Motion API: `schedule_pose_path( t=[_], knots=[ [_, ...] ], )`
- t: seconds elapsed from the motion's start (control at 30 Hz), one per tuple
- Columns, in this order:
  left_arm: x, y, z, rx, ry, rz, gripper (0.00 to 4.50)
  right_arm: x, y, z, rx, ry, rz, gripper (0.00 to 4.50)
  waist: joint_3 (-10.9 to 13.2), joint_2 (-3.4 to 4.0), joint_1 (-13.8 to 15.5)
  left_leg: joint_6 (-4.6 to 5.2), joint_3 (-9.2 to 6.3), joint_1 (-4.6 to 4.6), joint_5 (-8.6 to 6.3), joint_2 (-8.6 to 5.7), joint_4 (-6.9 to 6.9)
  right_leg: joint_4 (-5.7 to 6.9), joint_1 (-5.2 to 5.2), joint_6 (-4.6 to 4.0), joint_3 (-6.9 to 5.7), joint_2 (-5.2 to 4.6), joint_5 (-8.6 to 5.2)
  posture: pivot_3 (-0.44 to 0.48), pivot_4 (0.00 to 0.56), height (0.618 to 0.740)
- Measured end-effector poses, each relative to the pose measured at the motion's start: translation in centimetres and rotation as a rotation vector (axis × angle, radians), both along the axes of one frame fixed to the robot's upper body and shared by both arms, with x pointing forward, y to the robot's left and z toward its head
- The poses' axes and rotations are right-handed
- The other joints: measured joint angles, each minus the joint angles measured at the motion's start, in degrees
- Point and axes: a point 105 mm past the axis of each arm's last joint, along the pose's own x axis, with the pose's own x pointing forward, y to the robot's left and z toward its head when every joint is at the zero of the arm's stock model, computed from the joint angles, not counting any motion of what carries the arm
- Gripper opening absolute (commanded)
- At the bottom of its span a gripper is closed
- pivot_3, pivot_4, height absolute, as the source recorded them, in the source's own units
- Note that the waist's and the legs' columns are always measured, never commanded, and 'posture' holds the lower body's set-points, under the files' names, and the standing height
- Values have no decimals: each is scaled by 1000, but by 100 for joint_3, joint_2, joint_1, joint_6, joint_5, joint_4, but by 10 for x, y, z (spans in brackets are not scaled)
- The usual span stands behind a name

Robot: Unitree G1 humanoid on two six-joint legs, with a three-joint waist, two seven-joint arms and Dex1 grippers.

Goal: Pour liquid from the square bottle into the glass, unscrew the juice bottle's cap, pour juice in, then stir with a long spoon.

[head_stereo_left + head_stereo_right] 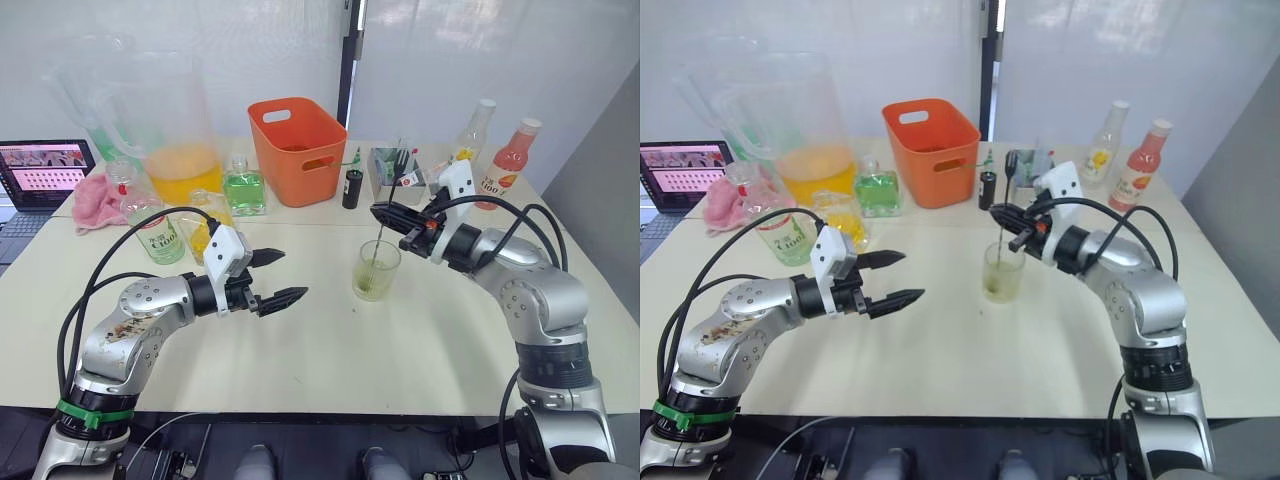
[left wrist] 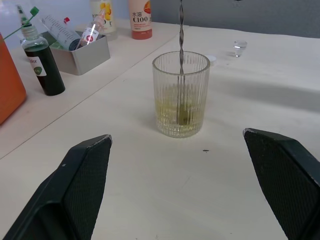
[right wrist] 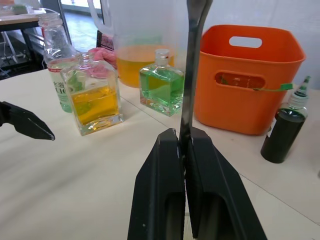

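Observation:
A ribbed glass (image 1: 377,270) with a little yellow-green liquid stands mid-table. A long spoon (image 2: 181,30) stands upright in it, its handle pinched by my right gripper (image 3: 184,145), which hovers just above the glass (image 1: 1002,273) and is shut on it. My left gripper (image 1: 285,275) is open and empty, to the left of the glass and pointing at it. A square bottle (image 3: 95,102) of yellow liquid and a green square bottle (image 1: 244,190) stand at the back left. Beside them is a clear juice bottle (image 1: 155,235) with a green label; whether it wears a cap is unclear.
An orange basket (image 1: 297,148) and a big pitcher (image 1: 170,130) of orange liquid stand at the back. A laptop (image 1: 45,170) and pink cloth (image 1: 100,200) lie far left. A dark small bottle (image 1: 352,187), grey tray (image 1: 395,175) and red-labelled bottle (image 1: 510,160) are back right.

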Motion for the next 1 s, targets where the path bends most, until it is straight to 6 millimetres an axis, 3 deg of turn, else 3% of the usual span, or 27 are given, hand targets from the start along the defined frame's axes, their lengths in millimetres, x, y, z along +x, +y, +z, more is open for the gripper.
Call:
schedule_pose_path(
  t=[0.47,0.67,1.0],
  knots=[
    [-2,0,-2,0,5,-3,4452,-2,13,5,58,-2,32,0,0,0,-6,0,0,0,0,1,-1,0,0,-2,0,1,1,0,150,738],
    [-2,0,-2,-1,6,-6,4452,-5,-7,15,17,-27,-1,0,0,0,-2,0,0,1,0,0,-1,-1,0,0,0,0,-1,0,150,738],
    [-2,-1,-4,-4,24,-12,4452,-17,-20,28,9,-33,12,0,0,0,-4,0,0,0,0,0,-1,-1,0,0,0,0,-1,0,150,738]
  ],
)
